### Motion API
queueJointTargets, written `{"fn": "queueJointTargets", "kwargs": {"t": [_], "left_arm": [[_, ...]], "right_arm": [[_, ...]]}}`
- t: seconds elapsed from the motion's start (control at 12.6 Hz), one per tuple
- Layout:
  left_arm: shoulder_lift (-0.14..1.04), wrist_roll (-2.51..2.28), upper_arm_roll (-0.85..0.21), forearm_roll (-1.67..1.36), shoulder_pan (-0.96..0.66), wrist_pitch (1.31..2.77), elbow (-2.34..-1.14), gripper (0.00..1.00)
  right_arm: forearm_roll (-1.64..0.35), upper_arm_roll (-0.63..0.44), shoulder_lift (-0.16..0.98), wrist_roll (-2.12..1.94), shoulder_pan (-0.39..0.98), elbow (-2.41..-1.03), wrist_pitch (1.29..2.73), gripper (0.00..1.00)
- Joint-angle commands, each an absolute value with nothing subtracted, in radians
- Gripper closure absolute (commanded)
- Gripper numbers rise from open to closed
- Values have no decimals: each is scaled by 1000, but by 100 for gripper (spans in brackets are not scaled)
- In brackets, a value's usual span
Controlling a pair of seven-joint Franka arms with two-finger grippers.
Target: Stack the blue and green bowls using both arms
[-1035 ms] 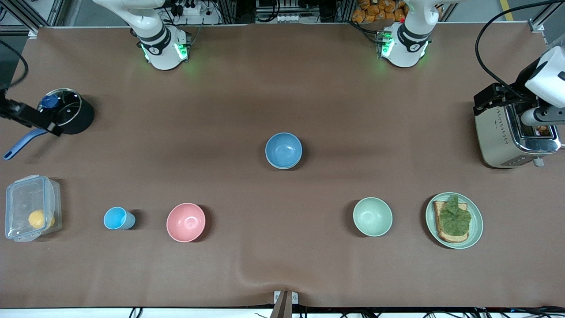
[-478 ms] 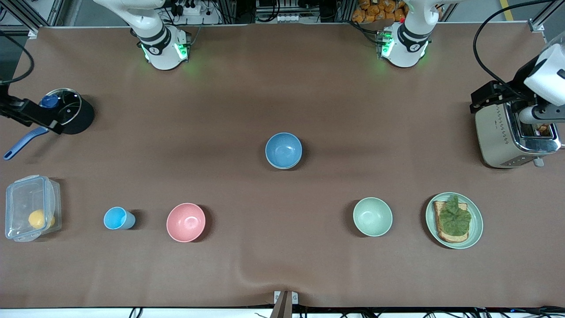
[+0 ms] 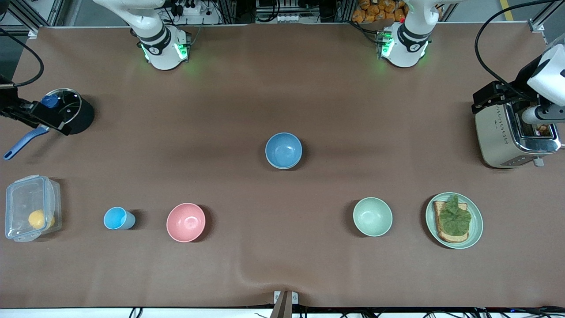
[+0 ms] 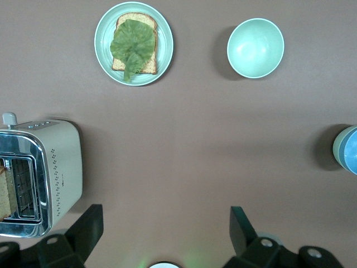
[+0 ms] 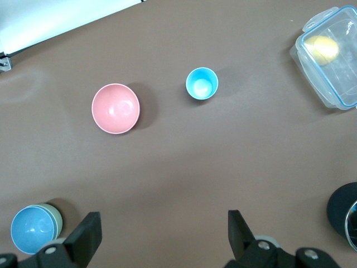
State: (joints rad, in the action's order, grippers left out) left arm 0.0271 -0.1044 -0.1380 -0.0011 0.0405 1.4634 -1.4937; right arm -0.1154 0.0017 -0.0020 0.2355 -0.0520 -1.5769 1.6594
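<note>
The blue bowl (image 3: 283, 149) stands in the middle of the table, nested in the sage-green bowl (image 5: 53, 214), whose rim shows round it. The pair also shows at the edge of the left wrist view, blue bowl (image 4: 351, 152) in green bowl (image 4: 336, 148). My left gripper (image 3: 489, 98) hangs high over the toaster, open and empty, with its fingers wide apart in the left wrist view (image 4: 164, 216). My right gripper (image 3: 46, 118) hangs high over the black pot, open and empty, as the right wrist view (image 5: 163, 220) shows.
Nearer the front camera stand a paler mint bowl (image 3: 372, 216), a green plate (image 3: 476, 229) with toast and lettuce, a pink bowl (image 3: 186, 222), a light-blue cup (image 3: 117, 218) and a clear box (image 3: 31, 207) holding a lemon. A toaster (image 3: 499, 137) and a black pot (image 3: 73, 112) stand at the table's ends.
My right gripper has shifted slightly over the pot toward the table's middle. My left gripper has barely moved. The bowls have not moved.
</note>
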Motion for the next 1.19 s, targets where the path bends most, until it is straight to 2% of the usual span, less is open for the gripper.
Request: {"fn": "queueJointTargets", "kwargs": {"t": [0.0,0.4,1.11], "left_arm": [[3,-87,-121,-26,29,1462,-1509,0],[8,-94,-121,-26,29,1465,-1497,0],[8,-103,-121,-23,28,1463,-1497,0]], "right_arm": [[-100,-31,-6,239,-26,-1582,1669,0],[-14,29,-8,227,-35,-1574,1700,0],[-12,31,-9,183,-46,-1572,1738,0]]}}
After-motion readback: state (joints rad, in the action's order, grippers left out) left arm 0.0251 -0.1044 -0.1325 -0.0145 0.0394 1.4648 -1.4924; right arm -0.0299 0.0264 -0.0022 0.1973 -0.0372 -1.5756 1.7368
